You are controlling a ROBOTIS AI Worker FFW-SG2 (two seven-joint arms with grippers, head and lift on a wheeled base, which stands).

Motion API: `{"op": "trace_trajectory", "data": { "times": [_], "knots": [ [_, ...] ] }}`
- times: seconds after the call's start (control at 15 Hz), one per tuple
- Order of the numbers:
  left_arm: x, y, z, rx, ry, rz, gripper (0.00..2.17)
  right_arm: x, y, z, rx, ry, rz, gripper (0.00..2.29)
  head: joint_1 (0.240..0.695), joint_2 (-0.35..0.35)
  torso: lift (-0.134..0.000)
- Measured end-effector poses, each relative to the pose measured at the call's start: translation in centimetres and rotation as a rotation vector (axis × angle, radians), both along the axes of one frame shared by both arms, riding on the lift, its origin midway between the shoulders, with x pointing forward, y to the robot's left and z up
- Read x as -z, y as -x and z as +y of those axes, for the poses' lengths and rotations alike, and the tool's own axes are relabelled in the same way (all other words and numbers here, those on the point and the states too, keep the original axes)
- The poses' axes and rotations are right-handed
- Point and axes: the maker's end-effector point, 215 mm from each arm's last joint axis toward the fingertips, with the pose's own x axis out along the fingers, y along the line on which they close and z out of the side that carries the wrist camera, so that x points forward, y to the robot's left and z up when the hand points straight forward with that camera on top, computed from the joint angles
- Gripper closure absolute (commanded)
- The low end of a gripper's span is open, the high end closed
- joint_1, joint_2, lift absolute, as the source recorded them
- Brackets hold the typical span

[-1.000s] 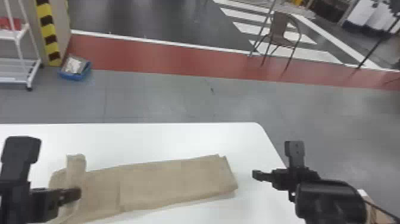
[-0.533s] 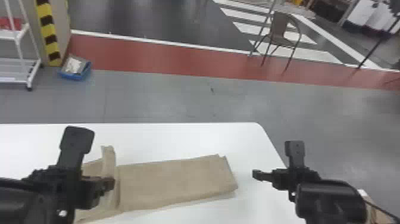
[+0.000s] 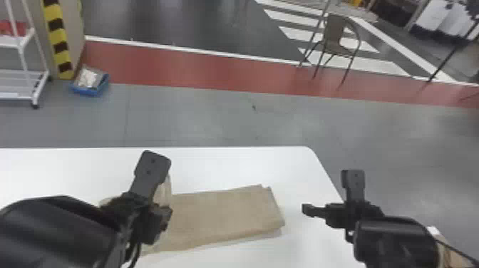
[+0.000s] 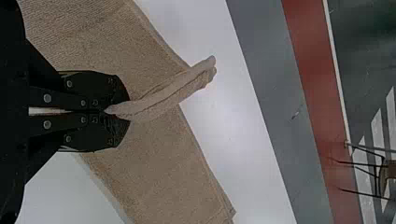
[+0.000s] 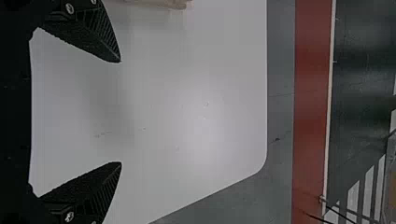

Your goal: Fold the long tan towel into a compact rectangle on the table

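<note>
tan towel (image 3: 224, 215) pinched in left hand (image 3: 162, 216), rest beneath; right hand (image 3: 340, 213) open

Towel (image 3: 228, 215) on the table (image 3: 221, 164)

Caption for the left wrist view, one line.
Left pincer pinching a raised fold of the tan towel above the white table.

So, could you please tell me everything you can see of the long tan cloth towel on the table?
The long tan towel, a finely textured woven-looking cloth, lies in a flat, layered strip running left to right on the smooth white table. Its layers are slightly offset at the right end, which stops short of the table's right edge. Farther left, the left gripper is shut on a narrow, doubled fold of it, raised above the flat part.
</note>
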Motion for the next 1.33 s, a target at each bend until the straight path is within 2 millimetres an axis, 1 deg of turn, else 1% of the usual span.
{"op": "trace_trajectory", "data": {
  "times": [0.13, 0.2, 0.47, 0.6, 0.67, 0.87, 0.93, 1.0, 1.07, 1.13, 1.33],
  "knots": [
    [0.7, -0.4, -1.2, 0.023, -0.032, -0.03, 1.97, 0.1, 0.1, 0.0, -0.001, -0.002, -0.001, 0.1, 0.695, -0.35, 0.0],
    [0.8, -0.3, -2.0, 0.041, -0.044, -0.042, 1.97, 0.2, 0.1, 0.0, -0.001, -0.002, -0.001, 0.1, 0.695, -0.35, 0.0],
    [1.1, 1.1, -4.6, 0.095, -0.07, -0.069, 1.97, 0.2, 0.1, 0.1, -0.003, -0.002, -0.001, 0.1, 0.695, -0.35, 0.0],
    [1.8, 1.8, -5.6, 0.119, -0.084, -0.078, 1.97, 0.2, 0.0, 0.4, -0.007, -0.003, -0.001, 0.1, 0.695, -0.35, 0.0],
    [2.2, 1.7, -6.0, 0.123, -0.096, -0.092, 1.97, 0.3, 0.0, 0.6, -0.009, -0.005, -0.001, 0.1, 0.695, -0.35, 0.0],
    [3.4, 0.5, -6.8, 0.125, -0.119, -0.161, 1.97, 0.6, 0.0, 1.1, -0.017, -0.009, 0.003, 0.1, 0.695, -0.35, 0.0],
    [3.7, 0.0, -7.1, 0.125, -0.126, -0.188, 1.8, 0.7, -0.1, 1.4, -0.02, -0.011, 0.004, 0.1, 0.695, -0.35, 0.0],
    [3.8, -0.4, -7.4, 0.125, -0.128, -0.212, 1.15, 0.8, -0.1, 1.6, -0.024, -0.012, 0.006, 0.1, 0.695, -0.35, 0.0],
    [3.7, -0.6, -7.7, 0.126, -0.125, -0.227, 0.19, 0.8, -0.1, 1.7, -0.026, -0.012, 0.007, 0.1, 0.695, -0.35, 0.0],
    [3.4, -0.6, -8.3, 0.131, -0.117, -0.246, 0.0, 0.8, -0.2, 1.8, -0.028, -0.012, 0.006, 0.1, 0.695, -0.35, 0.0],
    [3.0, 0.3, -9.9, 0.165, -0.101, -0.258, 0.03, 0.7, -0.1, 1.7, -0.026, -0.011, 0.005, 0.1, 0.695, -0.35, 0.0]
  ]
}}
